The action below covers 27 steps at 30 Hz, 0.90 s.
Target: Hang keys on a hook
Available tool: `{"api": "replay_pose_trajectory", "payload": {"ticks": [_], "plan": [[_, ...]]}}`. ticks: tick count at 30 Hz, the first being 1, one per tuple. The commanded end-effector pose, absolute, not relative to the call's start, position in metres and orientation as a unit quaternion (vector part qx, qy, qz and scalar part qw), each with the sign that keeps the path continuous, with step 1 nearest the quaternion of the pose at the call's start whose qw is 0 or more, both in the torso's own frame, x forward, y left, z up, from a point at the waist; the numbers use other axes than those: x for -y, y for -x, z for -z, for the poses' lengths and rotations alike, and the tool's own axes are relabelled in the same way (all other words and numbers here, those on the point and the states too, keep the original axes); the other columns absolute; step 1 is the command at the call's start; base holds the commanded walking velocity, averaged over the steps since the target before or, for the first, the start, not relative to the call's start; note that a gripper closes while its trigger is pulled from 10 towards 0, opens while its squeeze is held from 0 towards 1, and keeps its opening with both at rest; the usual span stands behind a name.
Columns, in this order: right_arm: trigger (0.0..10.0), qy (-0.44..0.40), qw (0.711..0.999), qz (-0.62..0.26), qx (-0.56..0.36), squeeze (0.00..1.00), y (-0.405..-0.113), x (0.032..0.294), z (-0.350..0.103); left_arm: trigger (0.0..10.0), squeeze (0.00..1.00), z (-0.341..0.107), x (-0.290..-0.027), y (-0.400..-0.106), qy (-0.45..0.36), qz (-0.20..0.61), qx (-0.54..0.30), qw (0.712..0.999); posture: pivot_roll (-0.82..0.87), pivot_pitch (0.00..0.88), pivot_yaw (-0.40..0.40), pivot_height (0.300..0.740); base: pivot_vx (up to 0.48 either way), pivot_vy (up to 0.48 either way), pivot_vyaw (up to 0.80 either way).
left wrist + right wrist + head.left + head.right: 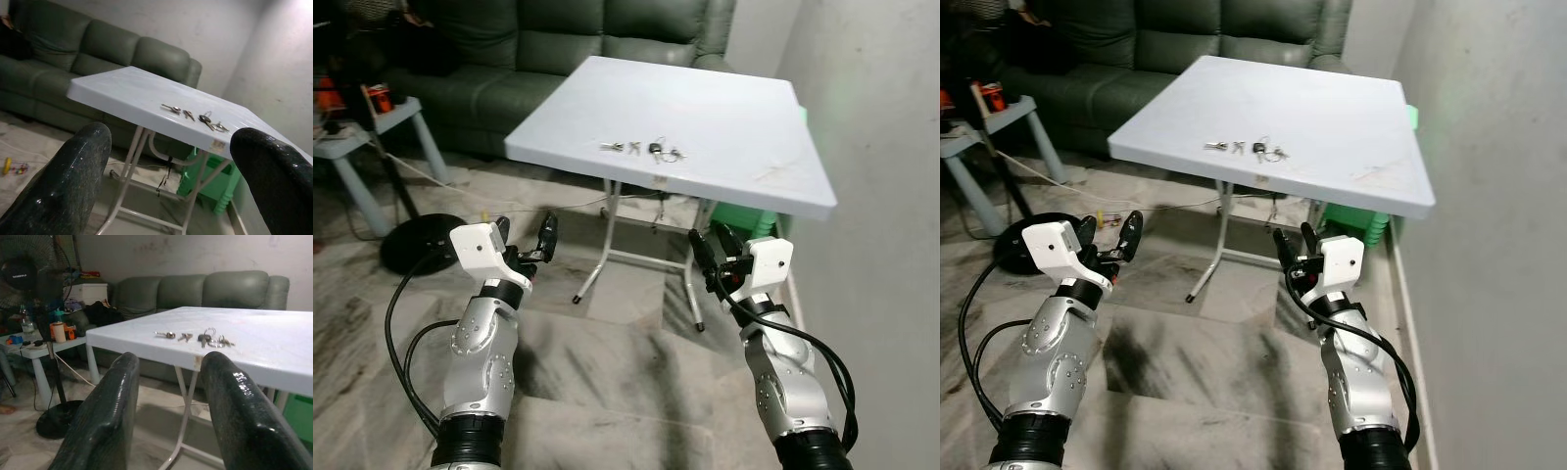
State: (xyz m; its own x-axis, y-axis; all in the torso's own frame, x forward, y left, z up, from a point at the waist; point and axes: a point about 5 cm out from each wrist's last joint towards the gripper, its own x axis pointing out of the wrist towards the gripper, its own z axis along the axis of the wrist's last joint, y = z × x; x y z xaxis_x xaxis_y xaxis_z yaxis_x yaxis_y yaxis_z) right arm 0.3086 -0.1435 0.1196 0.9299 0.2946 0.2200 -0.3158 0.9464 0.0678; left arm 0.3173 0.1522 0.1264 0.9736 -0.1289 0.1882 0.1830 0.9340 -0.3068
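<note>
Several keys [646, 149] lie spread in a short row near the front edge of a white folding table [724, 117]. One bunch sits on a ring with a dark fob [208, 121]; the keys [195, 337] rest flat. Both arms are raised in front of me, a little higher than the table top and short of its edge. My left gripper [524, 235] is open, its fingers [63, 186] wide apart with nothing between them. My right gripper [715, 247] is also open and empty, its fingers [244, 416] pointing toward the table.
A dark green sofa [538, 39] stands behind the table. At the left are a standing fan's round base [421, 240], a small grey side table [372, 127] with items, and floor cables. A green plastic stool [744, 220] sits under the table. A wall [891, 245] runs along the right.
</note>
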Motion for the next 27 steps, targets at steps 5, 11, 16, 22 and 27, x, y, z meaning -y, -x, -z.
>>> {"api": "replay_pose_trajectory", "payload": {"ticks": [5,11,16,22,27], "plan": [[10.0,-0.050,0.982,-0.146,0.109,0.00,-0.308,0.148,-0.123,10.0,0.00,-0.129,-0.147,-0.320,0.160,0.092,0.082,0.979,-0.01,0.000,-0.054,0.715,0.000,0.382,0.00],[10.0,-0.049,0.983,-0.146,0.105,0.00,-0.308,0.148,-0.121,10.0,0.00,-0.124,-0.144,-0.321,0.141,0.086,0.062,0.984,0.00,0.000,-0.056,0.715,0.000,0.000,0.00],[10.0,-0.049,0.985,-0.138,0.092,0.00,-0.308,0.150,-0.116,10.0,0.00,-0.119,-0.142,-0.321,0.133,0.087,0.046,0.986,0.00,0.000,-0.058,0.715,0.000,0.000,0.00],[10.0,-0.042,0.988,-0.130,0.077,0.00,-0.307,0.155,-0.110,10.0,0.00,-0.112,-0.146,-0.316,0.127,0.089,0.033,0.987,0.01,0.000,-0.061,0.715,0.000,0.000,0.00],[10.0,-0.047,0.989,-0.124,0.066,0.00,-0.307,0.157,-0.107,10.0,0.00,-0.112,-0.147,-0.315,0.127,0.084,0.028,0.988,0.01,0.000,-0.062,0.715,0.099,0.000,0.00]]}}
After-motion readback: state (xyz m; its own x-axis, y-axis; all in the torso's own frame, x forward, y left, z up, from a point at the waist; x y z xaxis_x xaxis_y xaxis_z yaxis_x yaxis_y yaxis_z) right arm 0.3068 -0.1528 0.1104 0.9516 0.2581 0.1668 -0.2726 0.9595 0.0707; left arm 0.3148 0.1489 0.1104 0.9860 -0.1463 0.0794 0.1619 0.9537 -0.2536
